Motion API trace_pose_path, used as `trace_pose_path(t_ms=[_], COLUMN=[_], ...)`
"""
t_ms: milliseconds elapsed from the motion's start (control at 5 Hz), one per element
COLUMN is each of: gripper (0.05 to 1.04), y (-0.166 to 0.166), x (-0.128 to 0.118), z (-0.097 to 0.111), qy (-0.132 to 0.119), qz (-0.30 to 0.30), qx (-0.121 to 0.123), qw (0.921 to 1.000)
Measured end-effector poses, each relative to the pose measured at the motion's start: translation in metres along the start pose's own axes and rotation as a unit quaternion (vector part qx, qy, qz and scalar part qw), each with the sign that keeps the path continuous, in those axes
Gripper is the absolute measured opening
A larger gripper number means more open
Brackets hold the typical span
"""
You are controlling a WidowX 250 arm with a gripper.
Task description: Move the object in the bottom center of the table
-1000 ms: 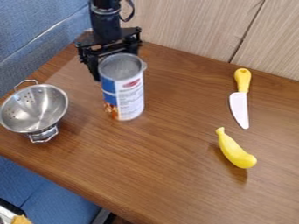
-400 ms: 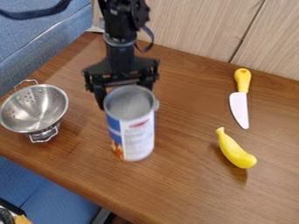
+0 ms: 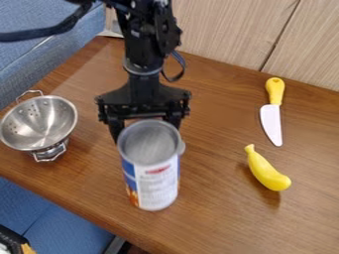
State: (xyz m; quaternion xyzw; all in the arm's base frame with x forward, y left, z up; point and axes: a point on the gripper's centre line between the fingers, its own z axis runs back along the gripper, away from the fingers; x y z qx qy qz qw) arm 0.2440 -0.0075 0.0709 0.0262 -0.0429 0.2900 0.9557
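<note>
The can (image 3: pixel 156 184) is held upright by the gripper (image 3: pixel 151 141), its fingers parted to the can's width, near the table's (image 3: pixel 212 218) front edge. Placement seems in hand; next, level setting-down and release are required.

A metal colander (image 3: pixel 38 123) is sitting at the frame's left edge. At right, a yellow-handled knife (image 3: pixel 271 121) is lying above a yellow banana (image 3: pixel 266 171). Blue fabric (image 3: pixel 33 59) is showing upper left.

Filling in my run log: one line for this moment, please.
gripper: holding can | can: upright, between colander and banana | knife: behind banana
</note>
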Motion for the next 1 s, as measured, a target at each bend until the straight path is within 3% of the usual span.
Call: trace_pose_path(t_ms=[200,800,1000], gripper=[1.001,1.001,1.001], y=[-0.003,-0.016,-0.016], x=[0.002,0.07,0.07], z=[0.003,0.043,0.043], qy=[-0.004,-0.049,-0.049], qz=[0.004,0.084,0.085], qx=[-0.004,-0.051,-0.05], qw=[1.0,0.994,0.9939])
